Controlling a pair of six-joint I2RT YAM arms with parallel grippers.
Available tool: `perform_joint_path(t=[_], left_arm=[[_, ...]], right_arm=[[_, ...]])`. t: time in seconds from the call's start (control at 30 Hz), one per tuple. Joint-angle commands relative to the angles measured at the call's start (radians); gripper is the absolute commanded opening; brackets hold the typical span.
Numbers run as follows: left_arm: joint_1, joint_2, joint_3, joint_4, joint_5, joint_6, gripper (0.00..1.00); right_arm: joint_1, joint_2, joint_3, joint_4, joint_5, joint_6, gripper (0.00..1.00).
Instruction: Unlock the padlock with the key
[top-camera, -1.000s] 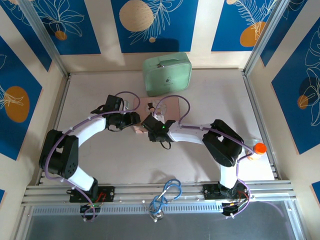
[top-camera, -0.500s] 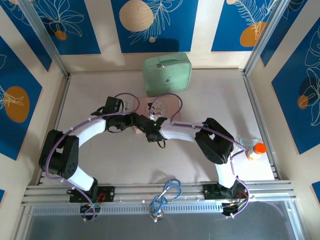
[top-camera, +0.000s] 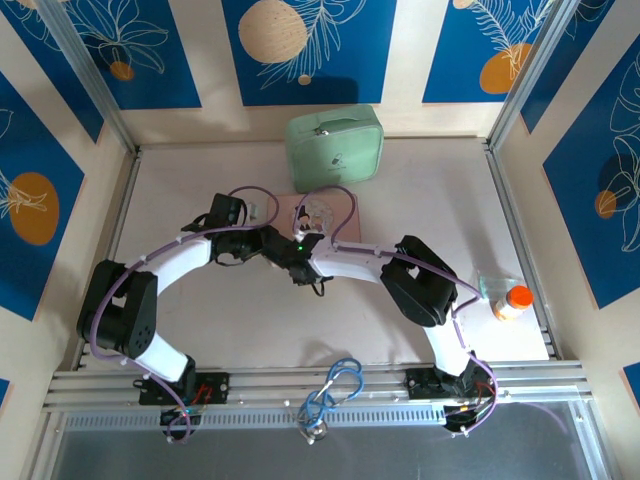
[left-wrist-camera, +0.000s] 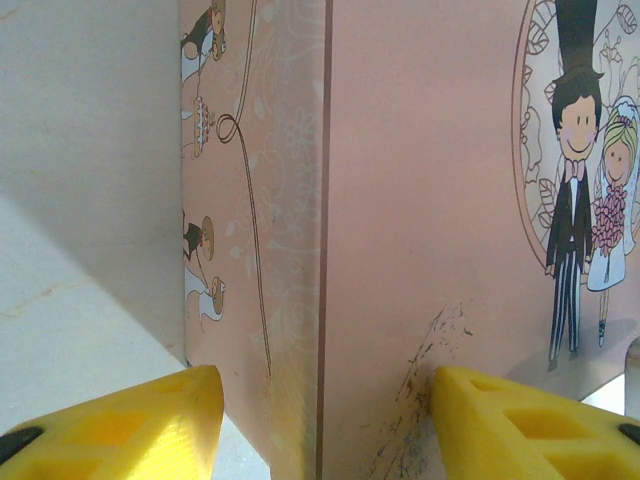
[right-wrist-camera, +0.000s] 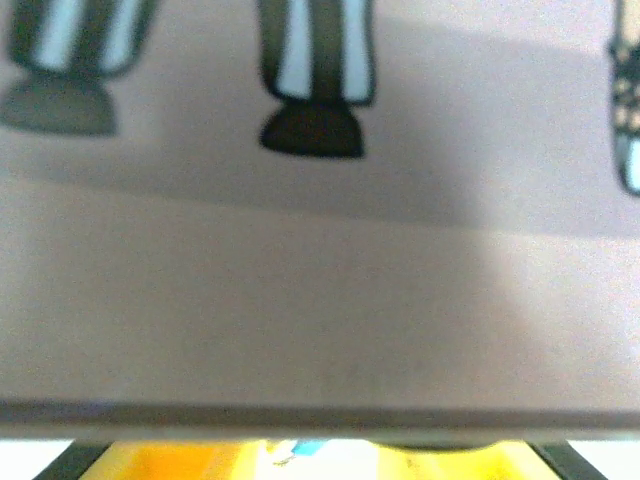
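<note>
1 shift vs. earlier: R gripper (right-wrist-camera: 315, 465) now nearer L gripper (left-wrist-camera: 325, 390); can't tell R's hold, L's released.

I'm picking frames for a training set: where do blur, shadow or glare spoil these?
Right wrist: box lid soft and grainy, yellow fingers blown out below. Left wrist: lid drawing crisp, a hard-edged shadow across the table. Top external: generally clear.

From my place I cannot read any letter, brand or number. On the pink box (left-wrist-camera: 400, 250) I see only drawn pictures. The green case (top-camera: 334, 150) carries a small dark mark on its top, but it is too small for me to tell if it is a text.
</note>
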Motion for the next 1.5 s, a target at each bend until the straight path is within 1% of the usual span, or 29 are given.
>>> perform_joint_path(t=[0.0, 0.07, 0.13, 0.27, 0.3, 0.4, 0.43, 0.5, 0.63, 0.83, 1.03, 1.2, 1.47], left_arm=[[0.008, 0.008, -0.019, -0.056, -0.017, 0.006, 0.57], [0.008, 0.008, -0.018, -0.06, -0.017, 0.006, 0.57], [0.008, 0.006, -0.016, -0.061, -0.015, 0.006, 0.57], [0.008, 0.004, -0.013, -0.067, -0.017, 0.009, 0.56], [0.007, 0.003, -0.013, -0.069, -0.017, 0.008, 0.56], [0.008, -0.002, -0.01, -0.072, -0.015, 0.007, 0.56], [0.008, -0.004, -0.01, -0.075, -0.015, 0.007, 0.56], [0.007, -0.008, -0.007, -0.081, -0.018, 0.008, 0.56], [0.004, -0.017, -0.007, -0.089, -0.021, 0.013, 0.55], [0.005, -0.009, -0.014, -0.086, -0.016, 0.014, 0.53], [0.005, -0.009, -0.015, -0.082, -0.014, 0.013, 0.53], [0.005, -0.008, -0.016, -0.084, -0.015, 0.017, 0.52], [0.005, -0.009, -0.012, -0.089, -0.017, 0.024, 0.52]], right_arm=[[0.015, -0.073, -0.059, 0.048, 0.016, -0.016, 0.38], [0.02, -0.129, -0.115, 0.11, 0.015, -0.039, 0.44], [0.024, -0.188, -0.178, 0.176, 0.01, -0.056, 0.47], [0.022, -0.315, -0.319, 0.327, -0.023, -0.085, 0.48], [0.017, -0.333, -0.342, 0.349, -0.032, -0.087, 0.46], [-0.011, -0.366, -0.393, 0.399, -0.087, -0.087, 0.32], [-0.023, -0.369, -0.403, 0.41, -0.11, -0.084, 0.26], [-0.043, -0.368, -0.413, 0.416, -0.138, -0.074, 0.21], [-0.063, -0.349, -0.411, 0.418, -0.17, -0.069, 0.15], [-0.082, -0.317, -0.396, 0.427, -0.198, -0.076, 0.12], [-0.08, -0.283, -0.369, 0.416, -0.209, -0.086, 0.09], [-0.077, -0.258, -0.342, 0.41, -0.207, -0.098, 0.06], [-0.066, -0.217, -0.294, 0.386, -0.198, -0.117, 0.05]])
